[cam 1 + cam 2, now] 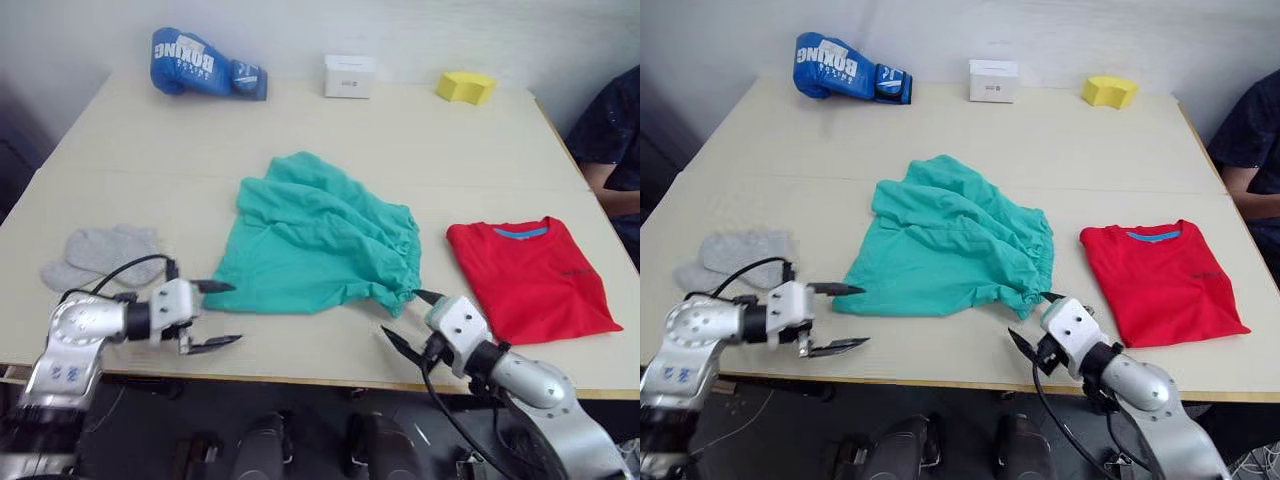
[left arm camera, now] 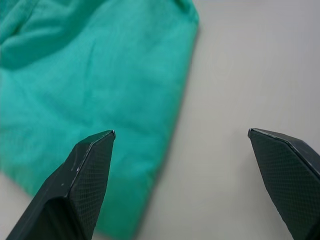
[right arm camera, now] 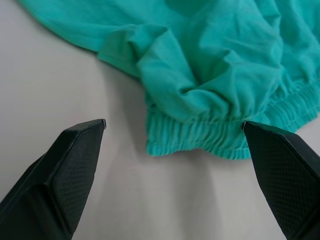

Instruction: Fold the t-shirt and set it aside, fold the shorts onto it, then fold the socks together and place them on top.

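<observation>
Both end effectors, left [image 1: 215, 315] and right [image 1: 408, 320], gape wide, empty, flanking the shorts' [image 1: 315, 238] near edge on the bench [image 1: 140, 160]

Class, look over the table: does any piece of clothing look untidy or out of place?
Yes. The shorts lie crumpled mid-table, waistband bunched near the right gripper. The t-shirt beside them is folded flat.

head stereo overhead; wrists near shorts [image 1: 315, 238]
</observation>
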